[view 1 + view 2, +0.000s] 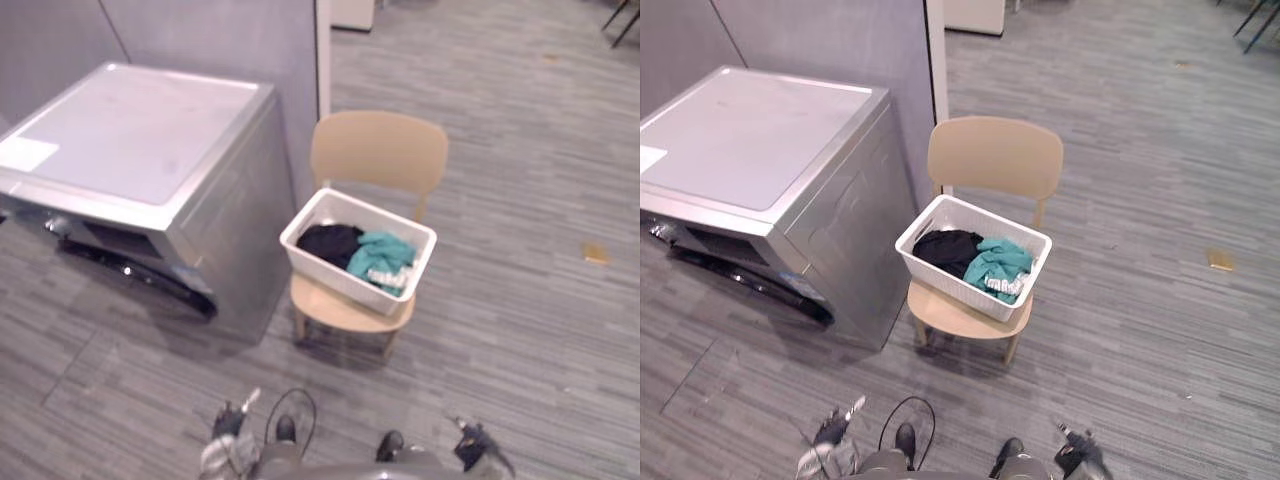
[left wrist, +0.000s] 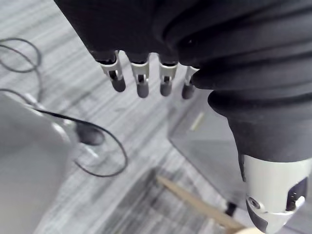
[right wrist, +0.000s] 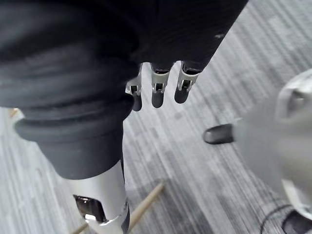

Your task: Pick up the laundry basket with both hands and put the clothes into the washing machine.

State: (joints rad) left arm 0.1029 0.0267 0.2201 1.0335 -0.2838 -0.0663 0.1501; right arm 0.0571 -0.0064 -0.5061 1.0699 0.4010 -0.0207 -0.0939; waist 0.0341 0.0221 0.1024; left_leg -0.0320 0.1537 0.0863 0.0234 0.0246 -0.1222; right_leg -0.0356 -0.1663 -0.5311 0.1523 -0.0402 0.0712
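Grey striped carpet (image 1: 520,150) covers the whole floor, and a grey partition wall (image 1: 200,40) stands along the far left behind the work.

The white laundry basket (image 1: 335,278) sits on the seat of a tan wooden chair (image 1: 378,148), turned at an angle so one corner points toward the machine. Inside it I can see a black garment (image 1: 328,242) on the side nearer the machine and a teal garment (image 1: 382,258) beside it, both lying below the rim. The chair's backrest rises behind the basket on the far side.

Just to the left of the chair stands the silver washing machine (image 1: 130,130). Its side panel faces the basket, with only a narrow gap between it and the chair. Its dark front (image 1: 140,275) faces toward the near left, away from the basket.

My left hand (image 1: 228,425) hangs low at the near edge, well apart from the basket; in its wrist view the fingers (image 2: 142,83) hang straight and loose with nothing in them. My right hand (image 1: 470,440) is low at the near right, and its fingers (image 3: 157,90) are likewise slack and hold nothing. A stretch of carpet lies between both hands and the chair.

Farther out, a small tan scrap (image 1: 596,254) lies on the floor to the right. Dark furniture legs (image 1: 620,20) show at the far right corner, and the foot of a white cabinet (image 1: 352,12) stands past the partition.
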